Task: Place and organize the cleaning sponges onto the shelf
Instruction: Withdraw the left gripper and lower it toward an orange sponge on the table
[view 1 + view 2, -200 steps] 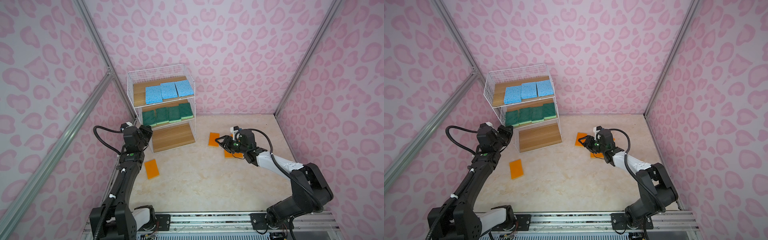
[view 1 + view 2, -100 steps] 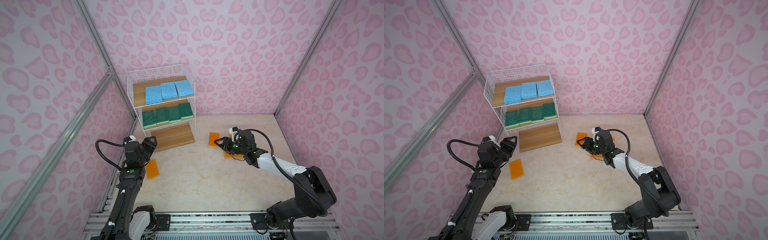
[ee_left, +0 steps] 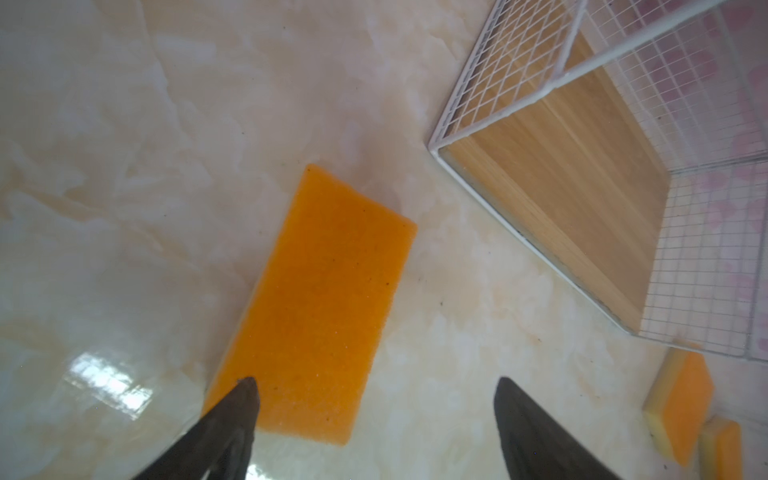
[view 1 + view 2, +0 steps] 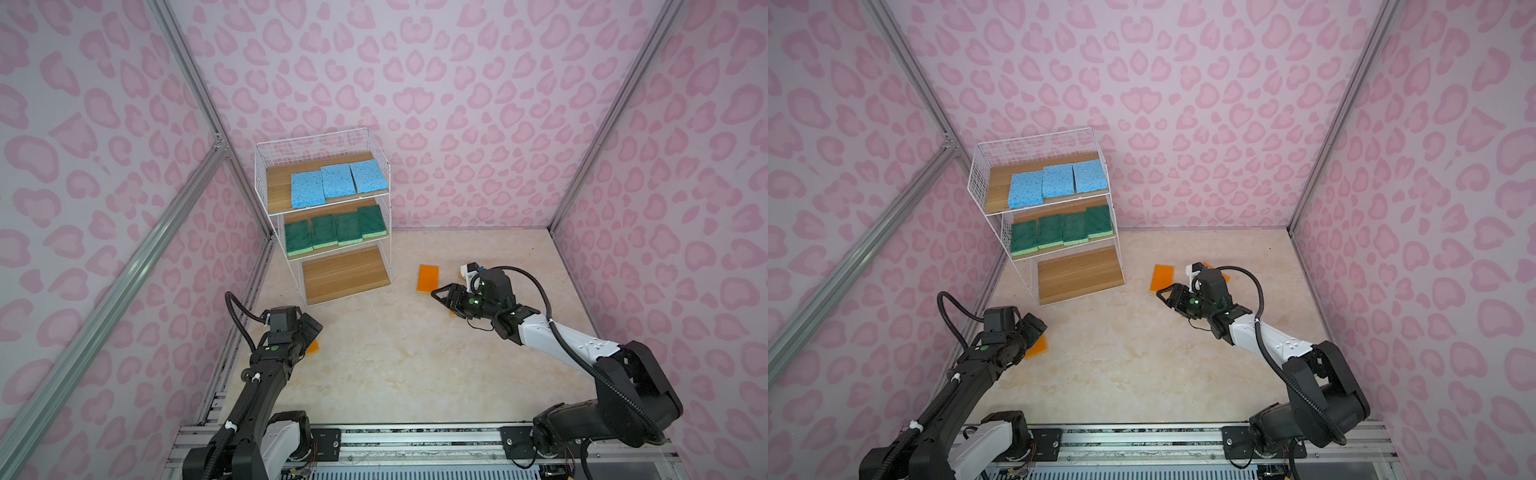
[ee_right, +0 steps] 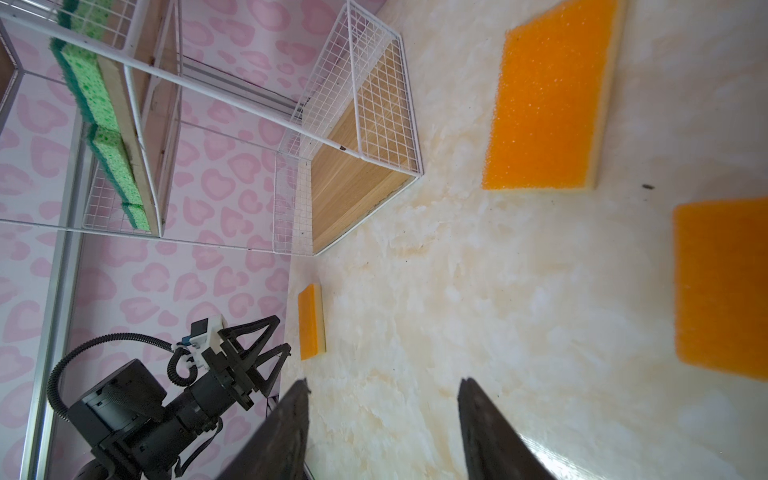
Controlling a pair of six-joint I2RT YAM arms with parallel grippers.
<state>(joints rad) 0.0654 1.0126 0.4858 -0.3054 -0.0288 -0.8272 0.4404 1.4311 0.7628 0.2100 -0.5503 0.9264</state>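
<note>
Left gripper (image 3: pixel 376 380) spread wide over the orange sponge (image 3: pixel 320 299), right gripper (image 5: pixel 384 380) parted and empty; best lowered astride the narrow sides, then closed.

Both top views: nearest orange sponge (image 4: pixel 312 347) mostly hidden under the left gripper (image 4: pixel 311 330), one corner showing. Rear orange sponge (image 4: pixel 462 272) a sliver behind the right arm (image 4: pixel 536 332); its lie cannot be told. Right wrist view: side orange sponge (image 5: pixel 723 286) cut by the frame edge.
</note>
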